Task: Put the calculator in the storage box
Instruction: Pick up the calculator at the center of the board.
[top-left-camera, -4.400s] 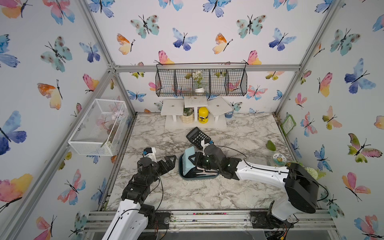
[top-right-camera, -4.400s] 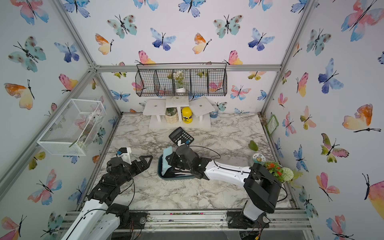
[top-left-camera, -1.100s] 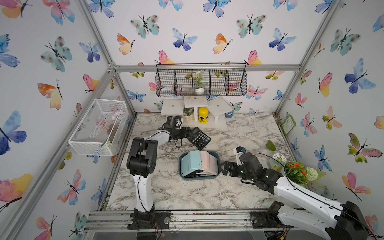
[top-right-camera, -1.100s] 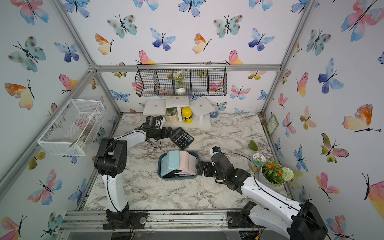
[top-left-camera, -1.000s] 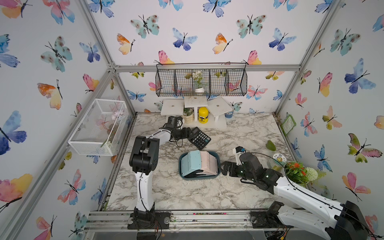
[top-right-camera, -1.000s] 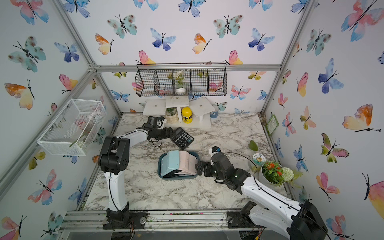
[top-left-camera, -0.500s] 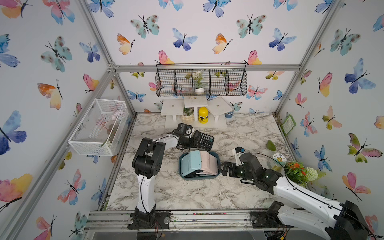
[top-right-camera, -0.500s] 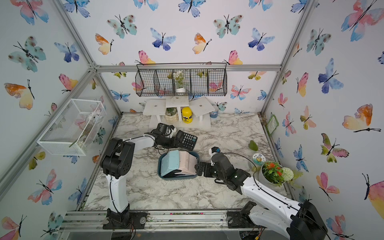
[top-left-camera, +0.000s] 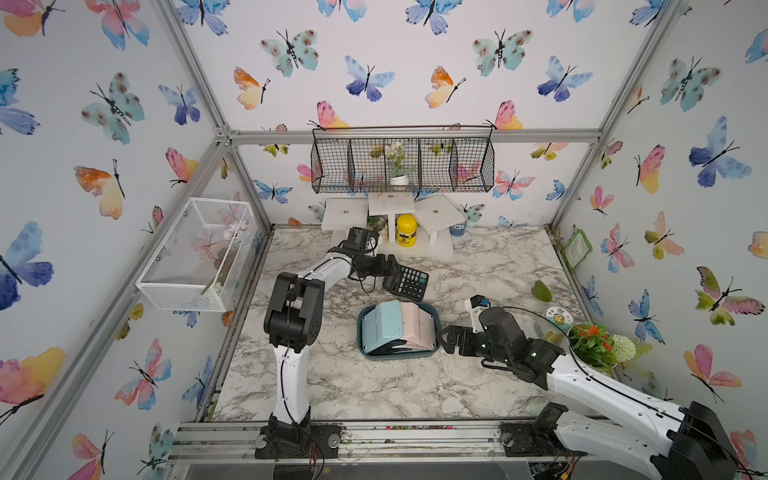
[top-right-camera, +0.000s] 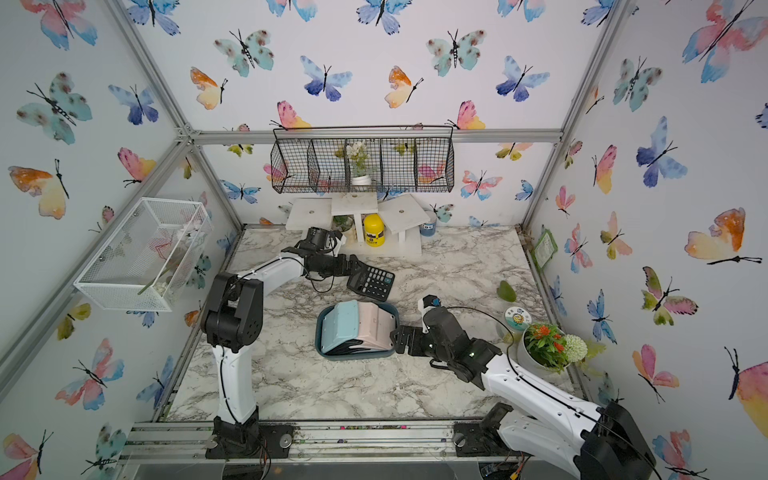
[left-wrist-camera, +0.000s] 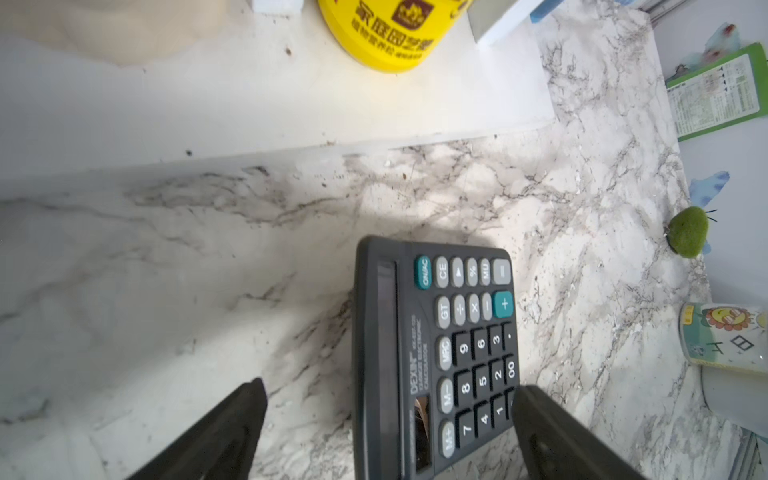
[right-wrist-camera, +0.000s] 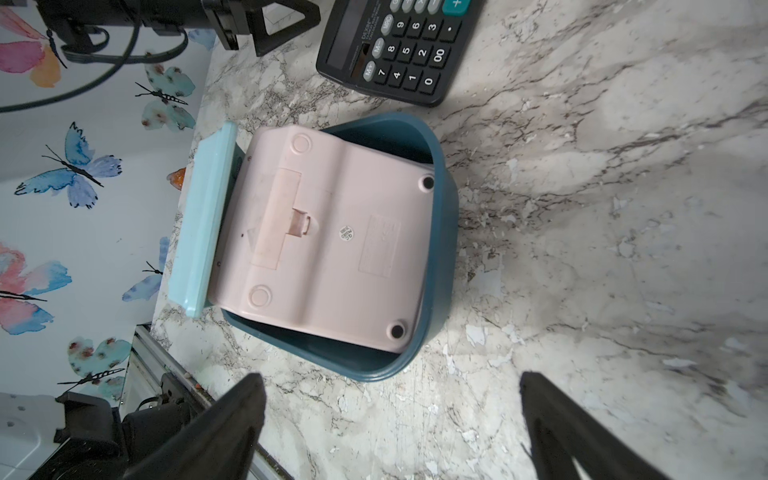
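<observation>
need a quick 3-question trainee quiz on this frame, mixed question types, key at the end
1. True or false: the black calculator lies inside the storage box.
2. What does the box hold? A) nothing B) a light blue calculator and a pink calculator C) the black calculator alone
3. Fill in: the left tool is ___ (open or shut).
Key: 1 false, it lies on the table just outside the box; 2 B; 3 open.

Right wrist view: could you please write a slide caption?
Open right gripper faces dark teal plastic storage box holding pink calculator and pale-blue calculator; black calculator outside.
</observation>
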